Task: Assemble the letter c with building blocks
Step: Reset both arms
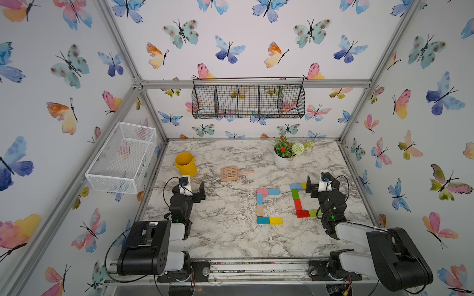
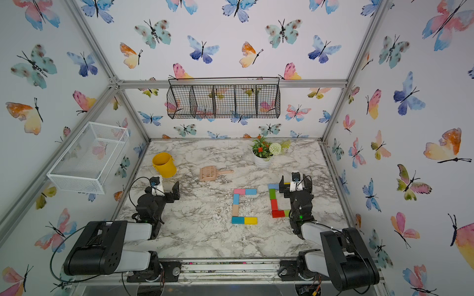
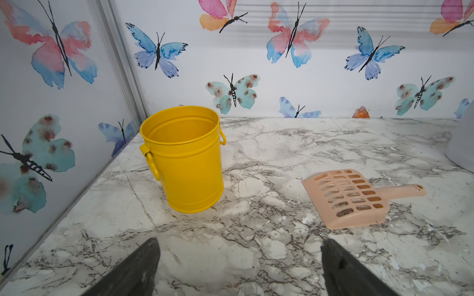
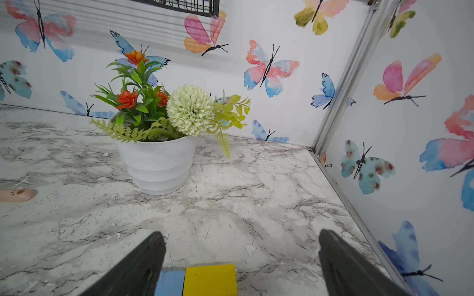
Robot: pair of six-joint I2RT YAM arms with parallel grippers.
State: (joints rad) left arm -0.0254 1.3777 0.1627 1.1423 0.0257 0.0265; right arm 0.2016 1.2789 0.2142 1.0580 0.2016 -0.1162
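Note:
Building blocks lie flat in two C shapes on the marble table in both top views. The middle one runs from a pink block past a tan block to a yellow block. The right one has a light blue block, a green block and a red block; my right arm covers part of it. My right gripper hangs open over its upper end, with a yellow block below and between the fingers, untouched. At the left, my left gripper is open and empty.
A yellow bucket stands at the back left, just beyond my left gripper. A tan slotted scoop lies behind the middle C. A white flower pot is at the back right. Wire baskets hang on the walls.

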